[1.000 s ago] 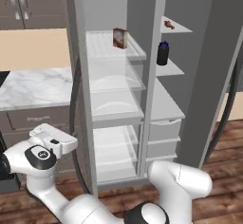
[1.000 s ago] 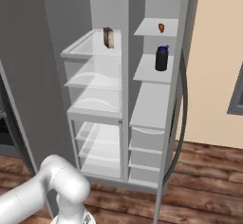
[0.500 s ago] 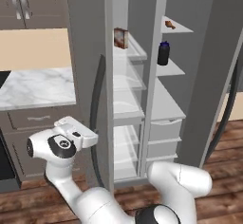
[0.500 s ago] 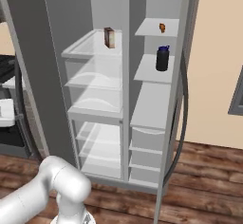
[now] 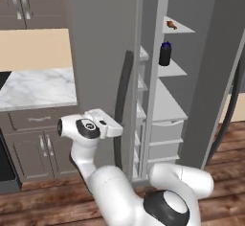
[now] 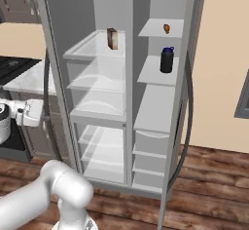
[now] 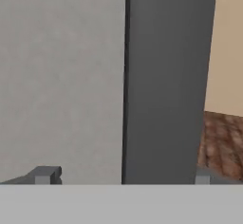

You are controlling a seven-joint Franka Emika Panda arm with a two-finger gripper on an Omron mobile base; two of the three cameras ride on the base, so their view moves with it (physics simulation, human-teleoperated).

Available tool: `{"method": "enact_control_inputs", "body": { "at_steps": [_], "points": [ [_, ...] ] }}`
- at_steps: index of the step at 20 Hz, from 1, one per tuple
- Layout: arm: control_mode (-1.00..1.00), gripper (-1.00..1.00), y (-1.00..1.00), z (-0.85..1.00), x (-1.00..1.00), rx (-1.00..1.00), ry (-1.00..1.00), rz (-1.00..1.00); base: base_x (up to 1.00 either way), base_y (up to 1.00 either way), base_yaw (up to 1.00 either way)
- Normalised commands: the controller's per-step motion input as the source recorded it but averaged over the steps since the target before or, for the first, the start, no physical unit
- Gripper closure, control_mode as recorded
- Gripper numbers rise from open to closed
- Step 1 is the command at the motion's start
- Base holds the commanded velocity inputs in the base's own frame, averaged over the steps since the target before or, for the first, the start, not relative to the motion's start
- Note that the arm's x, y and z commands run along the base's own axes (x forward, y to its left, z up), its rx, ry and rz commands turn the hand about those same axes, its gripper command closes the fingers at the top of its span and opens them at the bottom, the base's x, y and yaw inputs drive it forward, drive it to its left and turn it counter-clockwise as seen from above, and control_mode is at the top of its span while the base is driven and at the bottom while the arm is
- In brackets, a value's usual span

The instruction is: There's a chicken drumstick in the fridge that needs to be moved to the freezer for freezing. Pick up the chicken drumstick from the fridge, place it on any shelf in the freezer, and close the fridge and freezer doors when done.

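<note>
The fridge door [image 5: 98, 67] is the biggest thing here, a wide grey slab swung partway across the fridge [image 6: 99, 97], and it stands right against the claw [image 5: 116, 130], whose white hand presses at the long dark handle [image 5: 123, 100]; I judge the arm sits there to push this door shut. In the hand view the claw [image 7: 123, 174] faces the flat grey panel at close range, its two tips spread wide with nothing between them, so it is open and empty. Beyond the claw and further right, the freezer [image 5: 167, 91] is still open, its door [image 5: 217, 76] swung far to the right. Well above the claw, on the top freezer shelf [image 5: 184, 28], lies the chicken drumstick [image 5: 171, 25], already where the task wants it. One shelf below stands a dark jar [image 5: 165, 53]. A reddish-brown box [image 6: 112, 38] stands on the upper fridge shelf.
</note>
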Motion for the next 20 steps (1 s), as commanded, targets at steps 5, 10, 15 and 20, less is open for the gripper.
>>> {"method": "enact_control_inputs", "body": {
  "at_steps": [5,10,15,20],
  "points": [
    [-1.0,-1.0,-1.0,-0.07,0.71,0.0,0.01,-0.03,0.0,0.0,0.0],
    [-1.0,-1.0,-0.97,-0.04,0.74,0.04,-0.01,0.0,0.0,0.0,0.0],
    [-1.0,-1.0,-0.89,-0.02,0.76,0.07,-0.06,0.0,0.0,0.0,0.0],
    [-1.0,-1.0,-0.65,0.0,0.88,0.08,-0.01,0.05,0.0,0.0,0.0]
  ]
}}
